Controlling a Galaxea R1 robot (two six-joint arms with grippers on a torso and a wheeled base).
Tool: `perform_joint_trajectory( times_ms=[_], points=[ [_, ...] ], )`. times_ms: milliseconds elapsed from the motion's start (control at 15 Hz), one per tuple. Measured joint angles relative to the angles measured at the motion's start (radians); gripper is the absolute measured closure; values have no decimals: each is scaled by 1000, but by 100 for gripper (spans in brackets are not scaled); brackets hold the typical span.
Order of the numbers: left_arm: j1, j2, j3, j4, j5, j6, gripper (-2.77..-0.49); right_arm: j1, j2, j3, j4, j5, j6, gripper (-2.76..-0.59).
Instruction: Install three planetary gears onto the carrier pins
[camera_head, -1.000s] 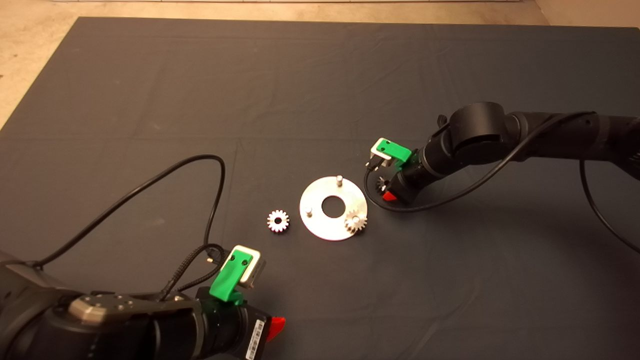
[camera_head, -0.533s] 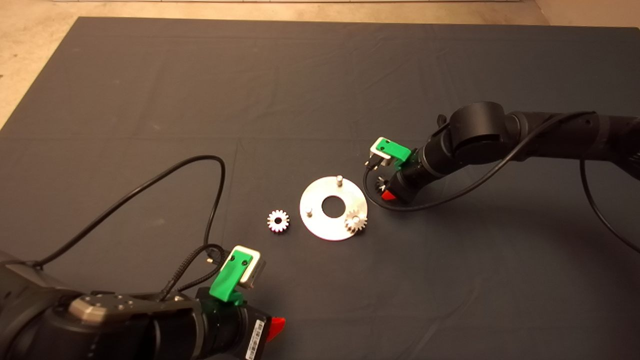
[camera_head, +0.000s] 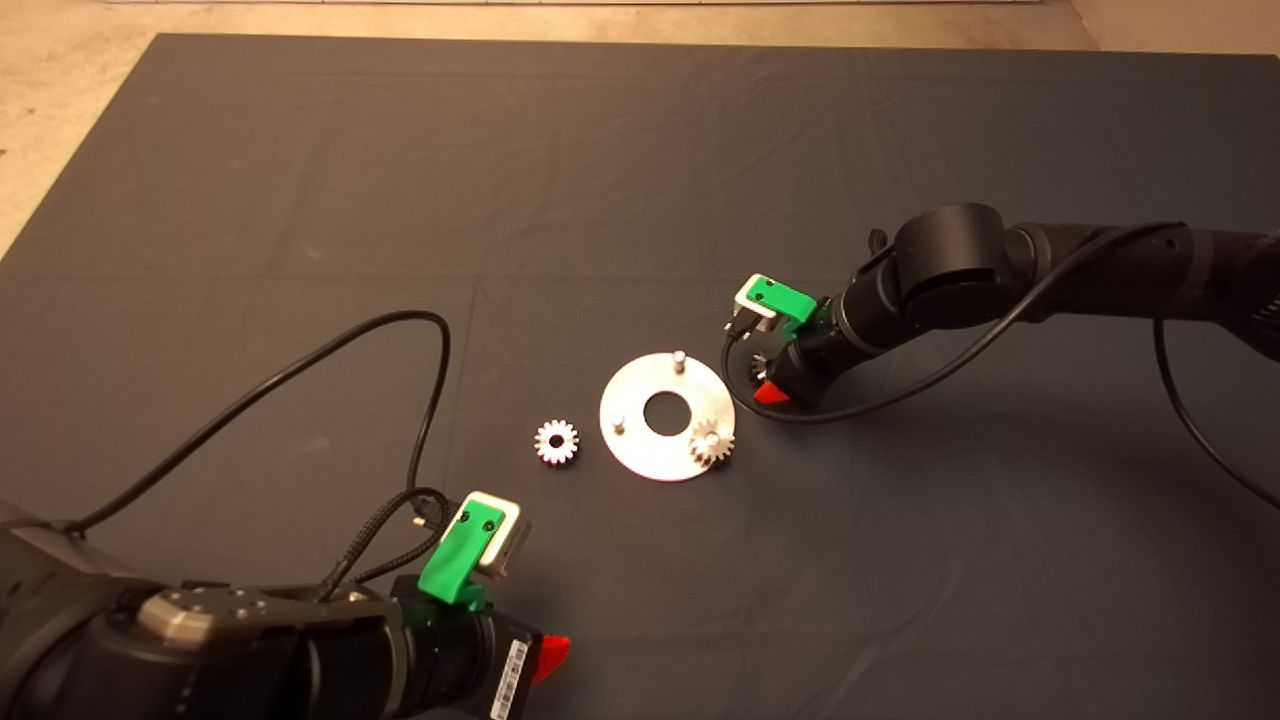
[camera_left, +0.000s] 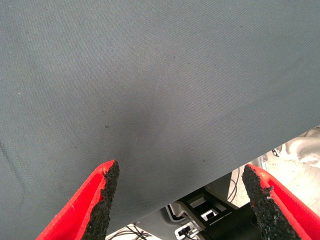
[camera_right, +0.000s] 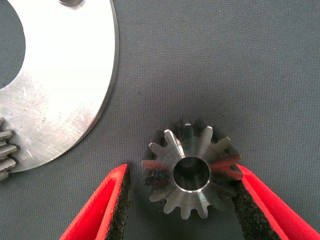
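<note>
- Dark cloth mat (camera_head: 640, 180) covers the desk; on it lies the round steel disc (camera_head: 650, 450) with its carrier pins.
- One gear (camera_head: 711, 442) sits on the near-right pin. The far pin (camera_head: 678, 357) and the near-left pin (camera_head: 618, 423) stand bare.
- A second gear (camera_head: 556, 441) lies flat on the mat just left of the disc, apart from it.
- The right gripper (camera_head: 768, 378) is low at the disc's far-right edge. Its jaws straddle the third gear (camera_right: 191, 172), which lies flat, bore upward: one pad (camera_right: 243, 202) touches the teeth, the other (camera_right: 120, 205) stands a little off, so the grip does not look closed yet.
- From that gear the bare far pin is the closest, just to its left across the disc's rim; this arm is the nearer one.
- The left gripper (camera_left: 181, 197) waits at the near-left edge, jaws wide apart and empty.
</note>
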Motion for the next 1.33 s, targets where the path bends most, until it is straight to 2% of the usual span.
perform_joint_trajectory(
  times_ms=[333,467,733,867,1133,1267,1333],
  points=[
    [0,0,0,0,0,0,-175,0,0,0,0,3,0,-142],
    [0,0,0,0,0,-1,-175,0,0,0,0,19,-7,-142],
    [0,0,0,0,0,-3,-175,0,0,-1,-1,25,-29,-142],
    [0,0,0,0,0,-3,-175,0,0,-1,-1,38,-33,-140],
    [0,0,0,0,0,-3,-175,0,-1,-1,-1,40,-62,-138],
    [0,-1,0,0,0,-3,-175,0,-4,-1,-1,43,-63,-122],
    [0,0,0,0,0,-3,-175,0,-4,-1,-1,44,-63,-122]
  ],
)
